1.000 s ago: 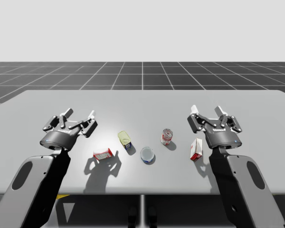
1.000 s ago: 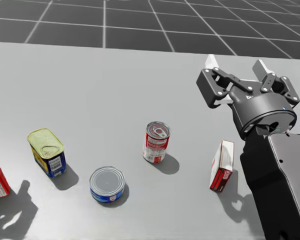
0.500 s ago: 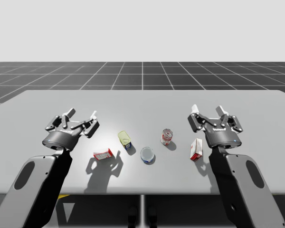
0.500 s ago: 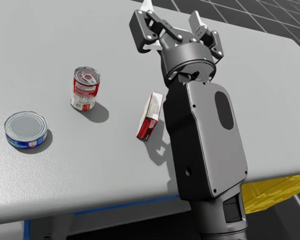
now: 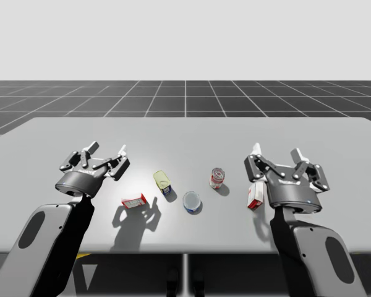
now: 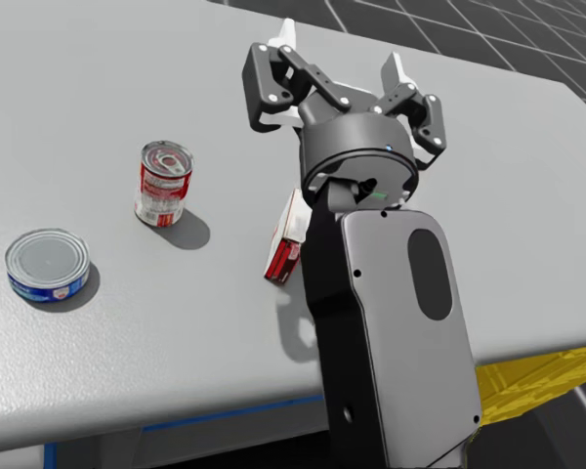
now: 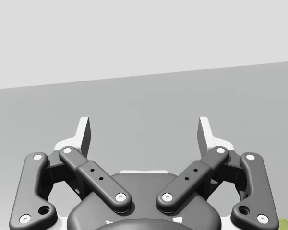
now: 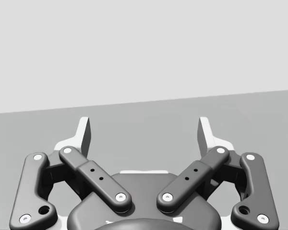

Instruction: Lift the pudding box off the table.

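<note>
**Plainly wide open on both sides**

High view: the matte grey worktop (image 5: 185,133) carries five small things in a loose row. My left end effector (image 5: 107,150), made of dark jointed links with pale tips, hovers spread wide. It is behind a flat red-and-white box (image 5: 134,200) that lies on its broad face. To the right of that box stand an oblong tin (image 5: 164,184) with a yellow lid and blue side, a low round blue can (image 5: 192,202) with a grey lid, and a taller round red-and-white can (image 5: 217,178). The upright red-and-white box (image 5: 255,195) stands on end on the worktop just beside my right end effector (image 5: 275,151). That end effector also gapes wide, and its wrist housing covers the box's right edge.

Head view: my right arm's smooth dark forearm shell (image 6: 400,322) stands in front of the upright red-and-white box and hides its right part. The box's white face and red lower end show to the left of the arm. The fingers point past the box and do not touch it. The round red-and-white can stands well to the box's left.

Left wrist view: the two pale-tipped fingers stand far apart, with grey worktop ahead of them.

Right wrist view: these fingers are just as far apart, with grey worktop ahead.
</note>
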